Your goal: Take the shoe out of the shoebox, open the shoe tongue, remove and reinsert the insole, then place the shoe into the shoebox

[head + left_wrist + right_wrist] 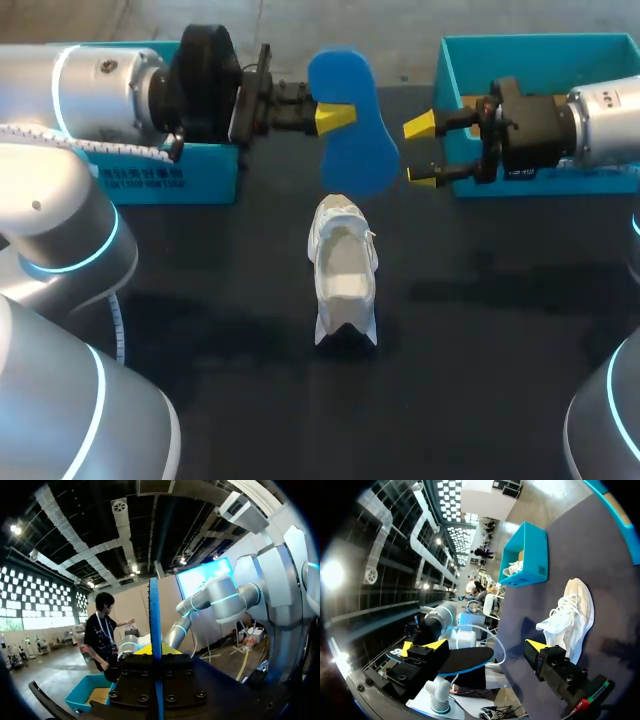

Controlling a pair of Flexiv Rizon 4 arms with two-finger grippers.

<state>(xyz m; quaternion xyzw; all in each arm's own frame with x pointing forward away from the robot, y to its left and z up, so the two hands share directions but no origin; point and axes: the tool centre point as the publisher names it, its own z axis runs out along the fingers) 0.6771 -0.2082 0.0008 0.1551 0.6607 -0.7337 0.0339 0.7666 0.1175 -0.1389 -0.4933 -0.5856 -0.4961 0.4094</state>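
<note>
Left gripper (336, 117) pinching a blue insole (357, 158) by its two broad faces, one yellow tip showing on the near face, the other hidden behind. From the left wrist, insole (154, 610) seen edge-on, a thin blue blade rising straight out between the fingers. Right gripper (421, 151) spread wide and empty, just beside the insole's right edge, apparently not touching it. Below the insole and nearer the robot, a white shoe (345, 270) upright on its sole on the black table (480, 380), mouth open upward, pale lining showing. Shoe's long axis running front to back; insole's long axis roughly upright, lower end well above the shoe. Left arm plainly the nearer for reinsertion, probably needing mainly a drop and a tilt into the mouth. Insole thin and smooth, foam by the look, likely bendy; shoe soft fabric with laces, likely to shift if pushed. Teal shoebox (540, 60) behind the right gripper, a second teal box (170, 175) behind the left arm.
</note>
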